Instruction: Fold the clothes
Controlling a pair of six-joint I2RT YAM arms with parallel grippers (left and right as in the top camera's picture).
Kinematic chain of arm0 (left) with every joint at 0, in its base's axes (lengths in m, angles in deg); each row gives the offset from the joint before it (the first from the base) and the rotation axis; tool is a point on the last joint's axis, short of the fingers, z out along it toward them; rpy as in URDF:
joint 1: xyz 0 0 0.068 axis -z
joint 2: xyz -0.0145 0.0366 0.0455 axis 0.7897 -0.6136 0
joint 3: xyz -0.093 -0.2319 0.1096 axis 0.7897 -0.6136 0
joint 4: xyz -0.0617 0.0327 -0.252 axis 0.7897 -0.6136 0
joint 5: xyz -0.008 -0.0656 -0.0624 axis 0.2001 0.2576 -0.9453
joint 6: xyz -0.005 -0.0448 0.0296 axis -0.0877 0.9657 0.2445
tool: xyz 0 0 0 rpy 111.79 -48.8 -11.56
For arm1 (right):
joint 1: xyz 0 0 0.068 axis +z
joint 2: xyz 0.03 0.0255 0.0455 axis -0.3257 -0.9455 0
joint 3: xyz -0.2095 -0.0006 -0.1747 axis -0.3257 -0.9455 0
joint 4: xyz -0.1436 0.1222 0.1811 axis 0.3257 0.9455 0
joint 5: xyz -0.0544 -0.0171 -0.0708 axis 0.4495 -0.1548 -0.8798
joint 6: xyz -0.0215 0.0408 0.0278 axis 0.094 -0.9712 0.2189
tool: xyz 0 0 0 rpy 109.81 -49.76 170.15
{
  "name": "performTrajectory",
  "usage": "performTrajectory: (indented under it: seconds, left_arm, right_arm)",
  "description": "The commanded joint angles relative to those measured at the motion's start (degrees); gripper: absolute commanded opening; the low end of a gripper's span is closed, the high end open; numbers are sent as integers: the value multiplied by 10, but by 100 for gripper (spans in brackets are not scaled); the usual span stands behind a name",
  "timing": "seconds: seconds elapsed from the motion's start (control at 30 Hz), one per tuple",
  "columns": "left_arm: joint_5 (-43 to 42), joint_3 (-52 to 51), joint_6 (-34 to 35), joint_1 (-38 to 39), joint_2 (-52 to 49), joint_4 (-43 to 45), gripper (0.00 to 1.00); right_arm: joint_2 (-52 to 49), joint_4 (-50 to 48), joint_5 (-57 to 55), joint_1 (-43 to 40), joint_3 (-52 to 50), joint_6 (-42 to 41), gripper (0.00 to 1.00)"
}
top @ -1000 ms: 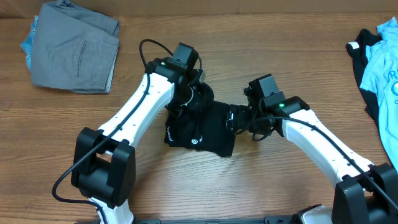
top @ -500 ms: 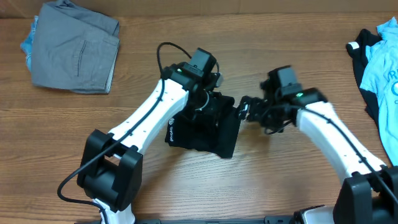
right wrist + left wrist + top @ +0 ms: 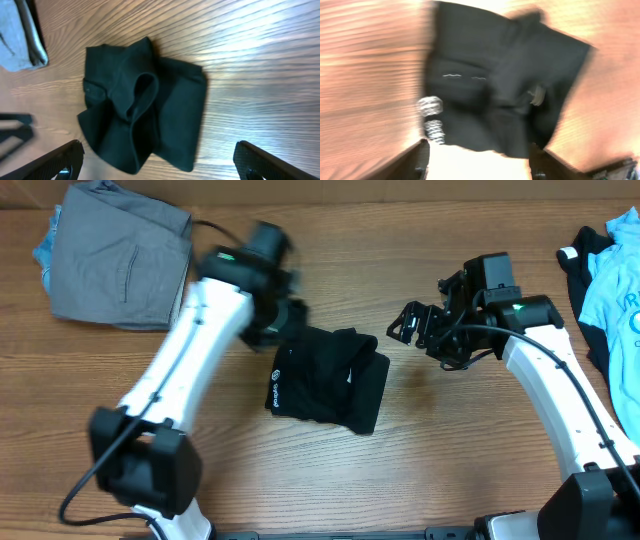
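The clothes in hand are a black T-shirt (image 3: 325, 380), lying as a folded bundle in the middle of the table with a small white logo (image 3: 276, 388) on its left part. My left gripper (image 3: 280, 328) hovers just off the bundle's upper left corner, blurred by motion. In the left wrist view its jaws (image 3: 477, 165) stand apart with nothing between them, and the shirt (image 3: 490, 85) lies ahead. My right gripper (image 3: 405, 325) is to the right of the bundle and clear of it. It is wide open (image 3: 162, 165), with the shirt (image 3: 145, 105) ahead.
Folded grey trousers (image 3: 120, 255) lie at the back left on a blue garment (image 3: 45, 250). A light blue shirt (image 3: 620, 290) over dark cloth lies at the right edge. Bare wooden table (image 3: 450, 440) surrounds the bundle.
The left gripper has opened, let go of the black T-shirt and swung up and left off the bundle. The right arm has drawn back to the right, still open.
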Motion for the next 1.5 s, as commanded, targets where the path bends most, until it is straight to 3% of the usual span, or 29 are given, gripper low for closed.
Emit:
performTrajectory:
  seconds: [0.0, 0.03, 0.13, 0.33, 0.53, 0.87, 0.93, 1.27, 1.37, 1.47]
  left_arm:
    - [47, 9, -1, -63, 16, -31, 85]
    - [50, 5, -1, -72, 16, -33, 93]
    - [53, -13, -2, -92, 16, -35, 100]
    - [53, -67, -2, -94, 16, -13, 100]
    - [59, -104, -2, -94, 16, -4, 100]
    - [64, -107, -2, -94, 16, -2, 100]
    - [64, -107, -2, -94, 16, -2, 100]
    - [64, -107, -2, -94, 16, 3, 100]
    - [64, -107, -2, -94, 16, 4, 100]
    - [64, -107, -2, -94, 16, 4, 100]
  right_arm:
    - [-5, -5, 7, 30, 6, -40, 98]
    - [-6, -8, 0, 36, 2, -51, 95]
    - [-18, -22, -10, 65, -15, -80, 89]
    - [-74, -40, -31, 133, -16, -132, 88]
    - [-126, -51, -39, 158, -16, -158, 75]
    - [-143, -41, -80, 159, -16, -157, 19]
    - [-143, -37, -96, 159, -16, -157, 4]
    - [-143, 36, -178, 158, -17, -170, 4]
    - [-143, 47, -210, 158, -25, -170, 20]
    - [-143, 53, -234, 157, -35, -170, 25]
